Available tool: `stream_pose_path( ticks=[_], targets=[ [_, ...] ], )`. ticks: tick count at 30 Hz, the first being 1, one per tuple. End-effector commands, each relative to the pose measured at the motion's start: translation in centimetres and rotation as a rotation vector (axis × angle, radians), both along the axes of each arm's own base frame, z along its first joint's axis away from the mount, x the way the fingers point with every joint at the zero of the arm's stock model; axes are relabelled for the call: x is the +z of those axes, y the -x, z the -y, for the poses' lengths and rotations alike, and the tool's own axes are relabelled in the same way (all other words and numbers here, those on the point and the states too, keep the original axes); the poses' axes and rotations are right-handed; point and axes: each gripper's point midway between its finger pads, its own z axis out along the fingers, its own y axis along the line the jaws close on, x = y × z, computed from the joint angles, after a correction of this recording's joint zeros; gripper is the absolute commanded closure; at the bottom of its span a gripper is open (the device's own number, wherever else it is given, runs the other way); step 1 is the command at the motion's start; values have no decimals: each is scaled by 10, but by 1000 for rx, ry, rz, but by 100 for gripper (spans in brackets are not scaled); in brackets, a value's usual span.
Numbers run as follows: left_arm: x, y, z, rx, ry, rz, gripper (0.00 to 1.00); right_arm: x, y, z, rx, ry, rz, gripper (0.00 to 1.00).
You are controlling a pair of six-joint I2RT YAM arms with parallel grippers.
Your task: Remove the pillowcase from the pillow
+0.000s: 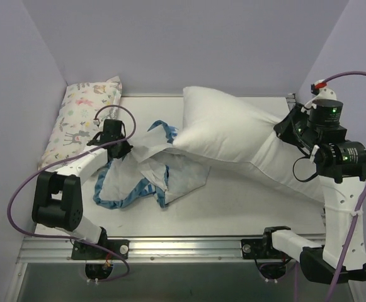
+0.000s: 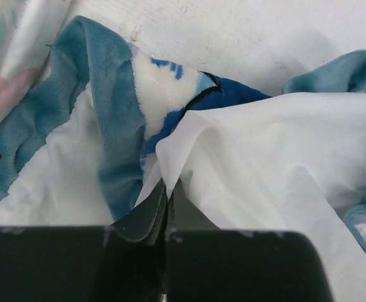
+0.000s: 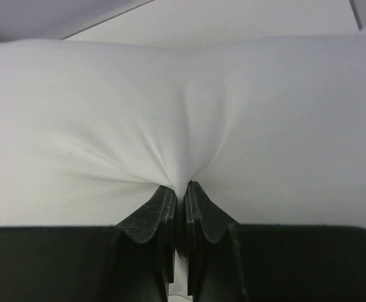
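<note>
The plain white pillow (image 1: 233,135) hangs lifted above the table's right half, bare, stretched toward my right gripper (image 1: 291,129), which is shut on a pinch of its fabric (image 3: 183,126). The pillowcase (image 1: 151,176) lies crumpled at centre left, white inner face up, blue ruffled trim at its edges, and appears off the pillow. My left gripper (image 1: 121,150) is shut on a fold of its white inner fabric (image 2: 245,145). The blue trim (image 2: 110,119) and a patch of the blue pattern show beside the fingers in the left wrist view.
A small pastel animal-print pillow (image 1: 85,116) lies along the left wall. Purple walls close in the back and both sides. A metal rail (image 1: 189,246) with the arm bases runs along the near edge.
</note>
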Motion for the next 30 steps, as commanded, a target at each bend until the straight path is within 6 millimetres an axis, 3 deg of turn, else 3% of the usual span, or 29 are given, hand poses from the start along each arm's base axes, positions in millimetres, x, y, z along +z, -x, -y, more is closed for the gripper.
stream_pose_path(
  ticks=[1,4,8,9,10,13,14,15,16,23,30],
  targets=[
    [-2,-10,7,4,-1,30,100,84,-7,-12,33,-81,280,100],
    [-3,-7,15,-9,8,37,100,90,-15,-15,42,-85,294,100],
    [6,-1,25,-28,18,60,100,80,-41,-19,39,-104,297,100],
    [10,3,27,-33,24,75,100,66,-50,-21,35,-108,275,100],
    [12,6,33,-46,25,81,100,69,-62,-23,32,-118,308,100],
    [19,17,42,-67,30,101,100,49,-94,-29,1,-116,322,100],
    [21,22,48,-84,31,104,100,44,-102,-22,-51,-95,333,100],
    [28,25,51,-93,39,124,100,45,-111,-23,-69,-101,368,100],
    [27,30,52,-99,40,123,100,22,-118,-28,-77,-91,334,100],
    [55,44,61,-150,69,185,99,-34,-139,-43,-111,-58,311,100],
    [78,49,82,-257,82,222,86,-74,-148,-57,-41,-66,221,100]
  ],
)
